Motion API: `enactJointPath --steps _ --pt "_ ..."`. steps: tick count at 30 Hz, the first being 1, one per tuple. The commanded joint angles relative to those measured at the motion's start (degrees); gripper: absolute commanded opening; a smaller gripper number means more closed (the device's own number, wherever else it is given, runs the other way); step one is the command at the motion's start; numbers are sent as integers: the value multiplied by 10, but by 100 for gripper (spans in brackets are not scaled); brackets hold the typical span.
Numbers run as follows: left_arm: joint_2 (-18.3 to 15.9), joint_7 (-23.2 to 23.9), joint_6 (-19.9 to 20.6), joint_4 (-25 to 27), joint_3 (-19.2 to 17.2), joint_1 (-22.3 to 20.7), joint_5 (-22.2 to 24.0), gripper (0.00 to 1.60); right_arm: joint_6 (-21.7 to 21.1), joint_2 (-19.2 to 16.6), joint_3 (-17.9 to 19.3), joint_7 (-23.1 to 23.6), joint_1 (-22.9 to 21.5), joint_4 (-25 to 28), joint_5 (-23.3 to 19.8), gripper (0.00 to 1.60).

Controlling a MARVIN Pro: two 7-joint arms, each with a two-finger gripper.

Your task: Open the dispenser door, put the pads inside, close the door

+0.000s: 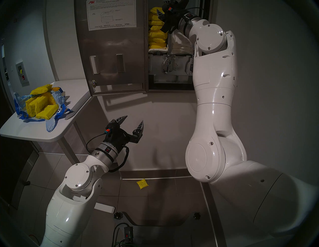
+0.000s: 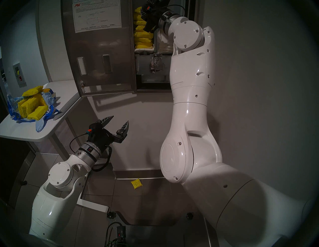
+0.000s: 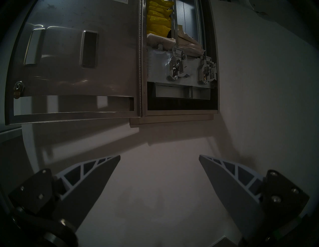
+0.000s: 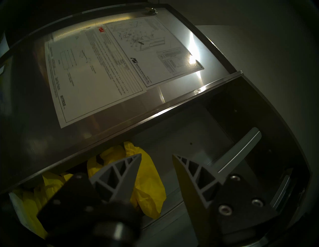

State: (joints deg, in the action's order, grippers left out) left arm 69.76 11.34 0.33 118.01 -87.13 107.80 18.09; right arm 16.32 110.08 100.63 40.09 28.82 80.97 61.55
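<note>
The steel dispenser door [image 1: 112, 51] [image 3: 69, 77] stands swung open to the left, its instruction sheet [image 4: 96, 77] facing out. Yellow pads [image 1: 157, 36] [image 3: 158, 22] are stacked in the cabinet's left column. My right gripper [image 1: 161, 6] [image 4: 156, 155] is at the top of that stack, jaws apart, and the top pad [image 4: 148, 181] lies just beyond its fingers, not pinched. My left gripper [image 1: 132, 123] [image 3: 159, 156] hangs open and empty in front of the wall below the door. More yellow pads [image 1: 41, 105] lie in a torn blue bag on the table.
A white table [image 1: 57, 134] stands at the left under the door's edge. One yellow pad [image 1: 142, 184] lies on the tiled floor by the wall base. White-wrapped pads [image 1: 181, 44] lie at the bottom of the cabinet's right column, above two chrome mechanisms [image 3: 177, 67].
</note>
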Motion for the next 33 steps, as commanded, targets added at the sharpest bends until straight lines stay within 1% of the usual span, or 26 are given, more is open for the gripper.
enactJointPath --steps 1,2,3,4,7,8,9,10,11,15,20,25,29,31,32,33 --pt "0 1 -5 17 -4 -9 1 160 -14 22 6 13 -11 53 -25 69" --pt "0 1 -5 17 -4 -9 1 160 -20 26 5 22 -4 70 -25 63" --pt "0 1 -5 17 -4 -9 1 160 -24 29 5 28 2 85 -27 62" --pt "1 1 -5 17 -4 -9 1 160 -22 29 9 26 -5 75 -33 63" --pt "1 2 -5 17 -4 -9 0 160 -32 39 12 34 3 106 -38 62" --pt "1 2 -5 16 -4 -9 0 160 -36 43 15 33 3 115 -41 57" --pt "1 2 -5 16 -4 -9 0 160 -35 43 18 31 -1 112 -44 28" --pt "2 2 -5 16 -4 -9 0 160 -40 46 20 32 3 127 -44 12" --pt "2 2 -5 16 -5 -9 0 160 -43 48 22 33 5 137 -45 0" --pt "2 3 -5 16 -5 -9 0 160 -52 49 37 24 5 160 -50 0" --pt "3 4 -4 16 -5 -10 -1 160 -69 49 60 6 22 200 -56 0" --pt "4 4 -4 16 -6 -10 -2 160 -84 49 74 -1 57 241 -63 0" --pt "5 5 -4 16 -6 -10 -2 160 -99 49 71 8 101 280 -70 0" --pt "5 5 -4 15 -6 -10 -2 160 -103 49 72 11 115 285 -73 0" --pt "5 5 -4 15 -6 -10 -3 160 -110 49 68 14 132 305 -74 0" --pt "5 5 -4 15 -6 -10 -3 160 -110 49 69 13 136 305 -76 0"
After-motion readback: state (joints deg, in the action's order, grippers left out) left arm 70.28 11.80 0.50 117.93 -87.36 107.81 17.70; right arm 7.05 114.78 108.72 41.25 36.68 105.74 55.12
